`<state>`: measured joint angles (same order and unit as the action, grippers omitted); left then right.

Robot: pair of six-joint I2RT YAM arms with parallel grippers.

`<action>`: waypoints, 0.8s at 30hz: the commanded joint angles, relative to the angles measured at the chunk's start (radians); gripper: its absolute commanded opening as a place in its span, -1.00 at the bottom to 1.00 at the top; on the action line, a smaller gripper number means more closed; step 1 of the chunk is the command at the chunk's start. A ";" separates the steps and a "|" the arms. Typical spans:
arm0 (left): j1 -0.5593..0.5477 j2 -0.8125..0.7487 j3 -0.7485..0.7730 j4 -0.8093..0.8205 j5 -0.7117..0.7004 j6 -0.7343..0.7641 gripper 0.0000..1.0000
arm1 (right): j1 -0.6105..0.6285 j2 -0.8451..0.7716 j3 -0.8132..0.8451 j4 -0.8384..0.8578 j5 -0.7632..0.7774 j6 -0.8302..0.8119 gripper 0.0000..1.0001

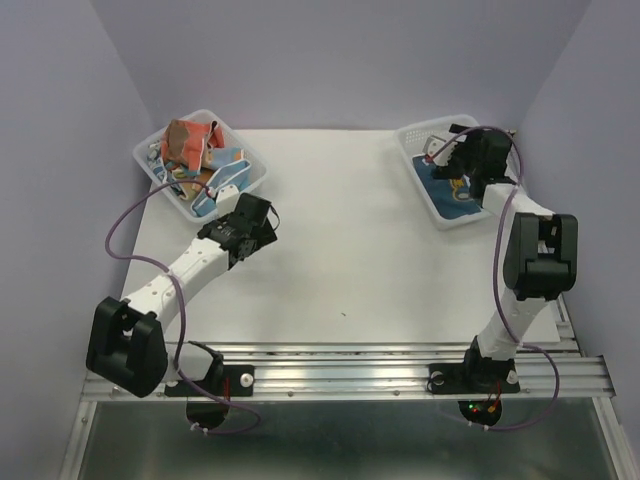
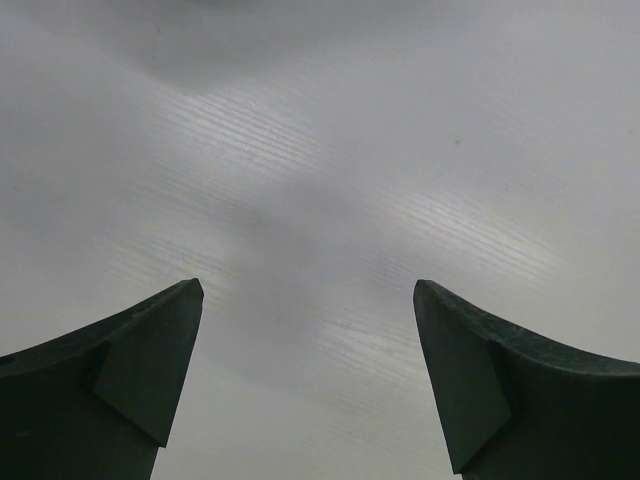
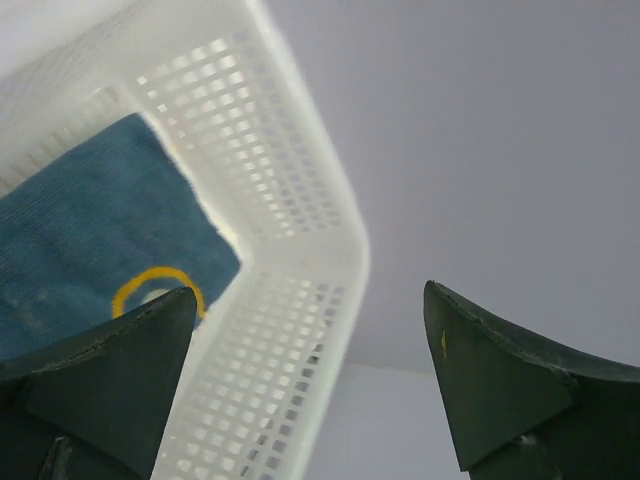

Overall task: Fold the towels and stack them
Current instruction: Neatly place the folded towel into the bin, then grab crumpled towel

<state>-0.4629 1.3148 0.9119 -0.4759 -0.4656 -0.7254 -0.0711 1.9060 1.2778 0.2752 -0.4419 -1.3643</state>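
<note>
In the right wrist view, the right gripper (image 3: 309, 290) was seen with its jaws spread wide. The blue towel (image 3: 90, 230), marked with an orange ring, lay flat in the white basket (image 3: 280, 150) at the left of the frame, beside the left-hand finger rather than between the jaws. The left gripper (image 2: 308, 285) was likewise held open over the table (image 2: 330, 150). Crumpled towels (image 1: 195, 150) were heaped in the upper-left basket (image 1: 150, 160).
</note>
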 commanded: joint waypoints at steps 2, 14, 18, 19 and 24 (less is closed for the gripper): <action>0.004 -0.115 0.065 0.077 0.005 0.053 0.98 | 0.019 -0.203 0.040 -0.054 0.008 0.309 1.00; 0.217 -0.050 0.275 0.213 0.070 0.225 0.98 | 0.222 -0.338 0.112 -0.200 0.052 1.622 1.00; 0.309 0.050 0.344 0.275 0.185 0.351 0.98 | 0.347 -0.343 0.006 -0.240 0.224 1.751 1.00; 0.340 0.069 0.347 0.292 0.214 0.380 0.97 | 0.365 -0.338 -0.012 -0.241 0.242 1.762 1.00; 0.418 0.181 0.354 0.360 0.339 0.504 0.98 | 0.386 -0.295 -0.095 -0.243 0.232 1.863 1.00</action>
<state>-0.0864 1.4582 1.2419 -0.1989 -0.2565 -0.3717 0.3401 1.5883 1.2194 0.0292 -0.2768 0.3470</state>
